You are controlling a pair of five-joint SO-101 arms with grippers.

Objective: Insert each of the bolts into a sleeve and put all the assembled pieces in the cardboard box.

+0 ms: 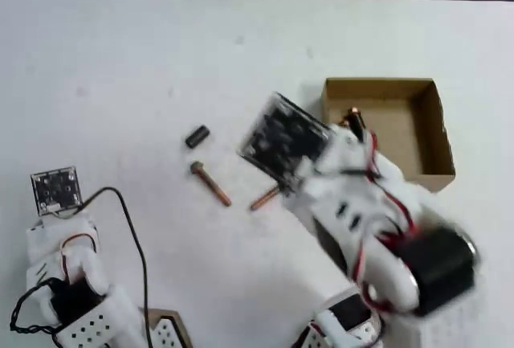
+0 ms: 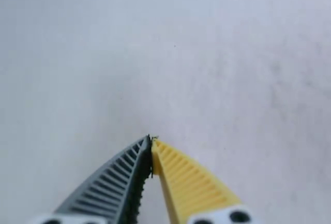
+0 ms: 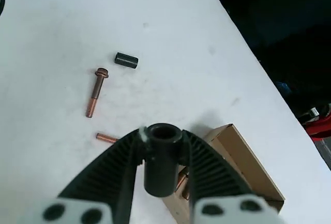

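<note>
1. A black sleeve is pinched across its barrel by the right tool. It is held on end with its open bore turned to the wrist camera. The bore looks empty, so no bolt is judged to be in it yet.
2. The held sleeve is seen above the table, at the edge of the box. Something copper-coloured is glimpsed in the box behind the tool, but it cannot be told what it is.
3. The sleeve is judged to be light, stiff and smooth. Being round, it may twist or slip in the ribbed fingers. It is best gripped at mid-barrel, so that both ends are left free for a bolt.
4. A bolt lies flat on the table, its flanged head pointed towards a loose sleeve that is near it but not touching.
5. A second bolt lies closer to the right tool and is partly hidden by one finger.
6. The bolts are judged to be rigid and light, and liable to roll. The shank just below the head is the likely place to be gripped, with the threaded end left free for insertion.
7. The left tool is pressed together with nothing between its tips, over bare table. In the high view its arm is seen at the lower left, well apart from the parts.
</note>
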